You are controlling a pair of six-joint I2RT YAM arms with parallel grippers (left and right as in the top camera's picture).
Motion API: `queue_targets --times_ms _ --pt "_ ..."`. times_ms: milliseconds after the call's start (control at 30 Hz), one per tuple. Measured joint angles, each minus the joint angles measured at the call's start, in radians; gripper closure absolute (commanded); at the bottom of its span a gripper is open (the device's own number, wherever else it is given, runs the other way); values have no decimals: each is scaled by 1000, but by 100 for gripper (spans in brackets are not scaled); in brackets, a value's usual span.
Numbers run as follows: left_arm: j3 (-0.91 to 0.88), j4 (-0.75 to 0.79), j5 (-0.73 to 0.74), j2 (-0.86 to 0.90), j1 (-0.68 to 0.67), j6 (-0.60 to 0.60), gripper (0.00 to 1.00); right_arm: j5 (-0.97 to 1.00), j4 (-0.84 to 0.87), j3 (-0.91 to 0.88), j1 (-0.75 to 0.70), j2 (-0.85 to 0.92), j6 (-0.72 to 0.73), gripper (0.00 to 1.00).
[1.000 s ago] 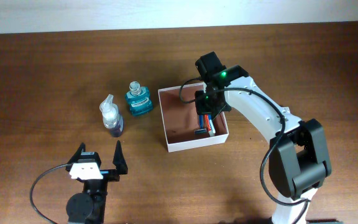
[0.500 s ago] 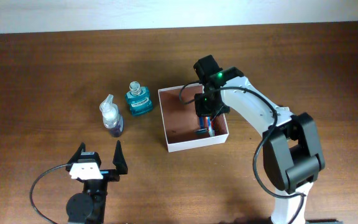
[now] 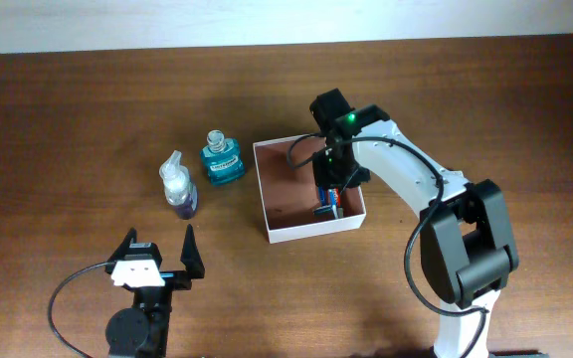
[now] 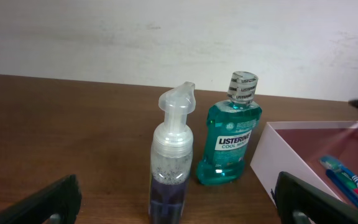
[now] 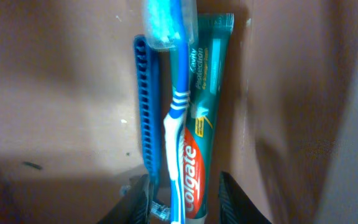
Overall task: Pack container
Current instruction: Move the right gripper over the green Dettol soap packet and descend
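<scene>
The container (image 3: 311,232), a shallow white box with a pinkish-brown inside (image 5: 61,93), sits right of centre. On its floor by the right wall lie a blue-white toothbrush (image 5: 178,124), a Colgate toothpaste tube (image 5: 207,93) and a blue razor (image 5: 146,106). My right gripper (image 3: 331,184) reaches down into the box; its jaws (image 5: 185,199) stand a little open on either side of the toothbrush and tube, with a gap at the tube's side. My left gripper (image 3: 157,257) rests wide open near the front edge, holding nothing.
A clear foam pump bottle (image 3: 178,189) with purple liquid (image 4: 173,155) and a teal Listerine mouthwash bottle (image 3: 223,159) (image 4: 232,140) stand upright left of the container. The container's near wall (image 4: 291,162) shows at the right of the left wrist view.
The right jaws have parted from shut. The right arm shifted slightly over the box. The left arm has not moved.
</scene>
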Motion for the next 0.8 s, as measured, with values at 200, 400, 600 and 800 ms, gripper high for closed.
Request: queue_targets --times_ms 200,400,600,800 --pt "0 0 0 0 0 0 1 24 -103 145 -1 -12 -12 71" --pt "0 0 0 0 0 0 1 176 -250 234 -37 -72 -15 71" --pt "0 0 0 0 0 0 1 264 -340 240 -184 -90 -19 71" --pt "0 0 0 0 0 0 1 283 -353 240 -364 -90 -62 59"
